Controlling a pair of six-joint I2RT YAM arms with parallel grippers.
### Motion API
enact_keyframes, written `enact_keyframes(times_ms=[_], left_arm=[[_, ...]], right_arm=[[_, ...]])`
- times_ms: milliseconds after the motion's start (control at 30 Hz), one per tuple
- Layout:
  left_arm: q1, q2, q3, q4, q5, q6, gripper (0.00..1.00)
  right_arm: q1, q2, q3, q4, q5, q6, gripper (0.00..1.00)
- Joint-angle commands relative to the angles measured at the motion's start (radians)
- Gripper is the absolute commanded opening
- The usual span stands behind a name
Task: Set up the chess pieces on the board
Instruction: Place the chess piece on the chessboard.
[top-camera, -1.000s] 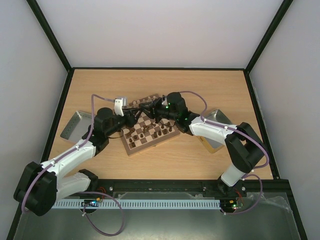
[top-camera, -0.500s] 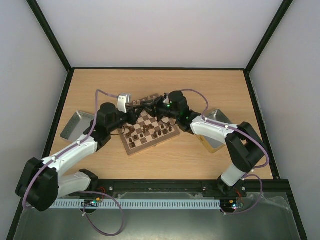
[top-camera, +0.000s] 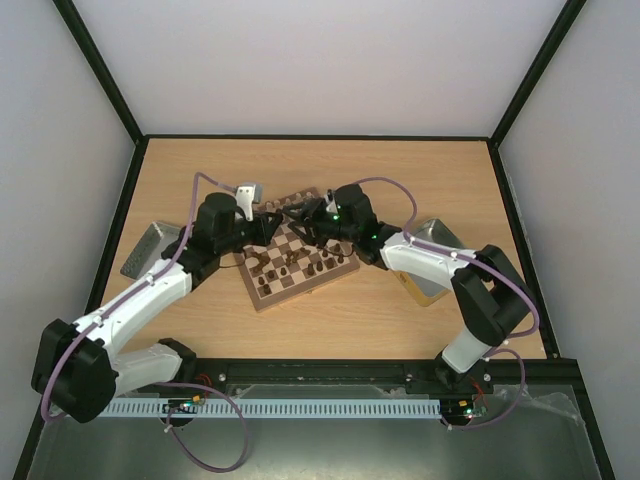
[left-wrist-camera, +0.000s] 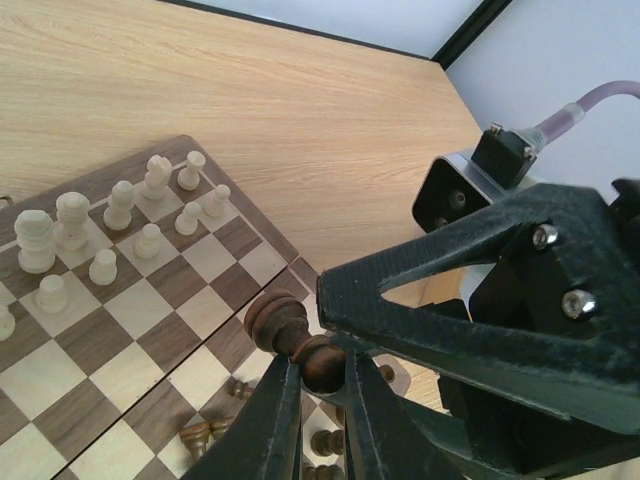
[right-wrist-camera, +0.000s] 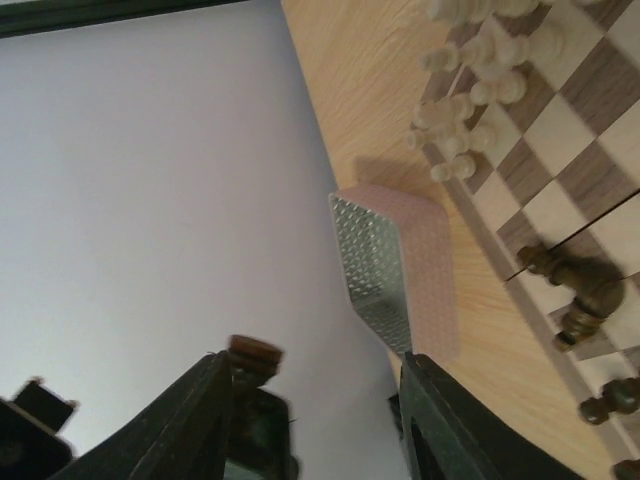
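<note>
Left fingers (left-wrist-camera: 272, 425) had advanced toward the far left corner of the board (left-wrist-camera: 130, 375) since the earlier frames, pinching a dark brown piece (left-wrist-camera: 290, 332) of smooth turned wood, tilted above the checks. Judged best: right it, then lower squarely onto its home square. Right fingers (right-wrist-camera: 200, 420) stood wide, empty.

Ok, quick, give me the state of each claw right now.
Left claw: closed on a dark brown chess piece.
Right claw: open, nothing between its fingers.
</note>
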Motion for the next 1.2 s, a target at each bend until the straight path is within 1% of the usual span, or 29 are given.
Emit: enact_keyframes(times_ms=[0, 67, 167, 267, 400, 467, 533, 633, 800, 967, 1167], left_arm=[[0.003, 0.017, 0.108, -0.219, 0.005, 0.011, 0.03], [0.003, 0.046, 0.151, -0.286, 0.028, 0.009, 0.03], [0.003, 0.147, 0.238, -0.423, 0.091, 0.016, 0.05], [0.003, 0.226, 0.296, -0.495, 0.169, 0.034, 0.03], [0.006, 0.320, 0.370, -0.584, 0.218, 0.077, 0.03], [0.006, 0.384, 0.420, -0.636, 0.259, 0.094, 0.04], [0.005, 0.438, 0.455, -0.653, 0.308, 0.098, 0.04], [0.005, 0.500, 0.491, -0.659, 0.338, 0.096, 0.04], [0.003, 0.595, 0.525, -0.654, 0.395, 0.092, 0.04], [0.000, 0.648, 0.521, -0.623, 0.440, 0.085, 0.04], [-0.009, 0.694, 0.511, -0.601, 0.458, 0.088, 0.04]], right_arm=[[-0.020, -0.084, -0.020, -0.100, 0.103, -0.131, 0.47], [-0.036, -0.126, -0.022, -0.168, 0.171, -0.193, 0.48], [-0.065, -0.199, -0.023, -0.281, 0.284, -0.276, 0.48], [-0.081, -0.267, -0.024, -0.369, 0.405, -0.356, 0.48], [-0.087, -0.354, -0.039, -0.445, 0.555, -0.429, 0.48], [-0.089, -0.395, -0.059, -0.462, 0.611, -0.447, 0.49], [-0.089, -0.426, -0.075, -0.478, 0.654, -0.461, 0.49], [-0.089, -0.456, -0.089, -0.502, 0.698, -0.477, 0.49], [-0.089, -0.477, -0.104, -0.523, 0.725, -0.502, 0.49], [-0.089, -0.475, -0.116, -0.525, 0.730, -0.508, 0.49], [-0.089, -0.465, -0.119, -0.525, 0.727, -0.510, 0.49]])
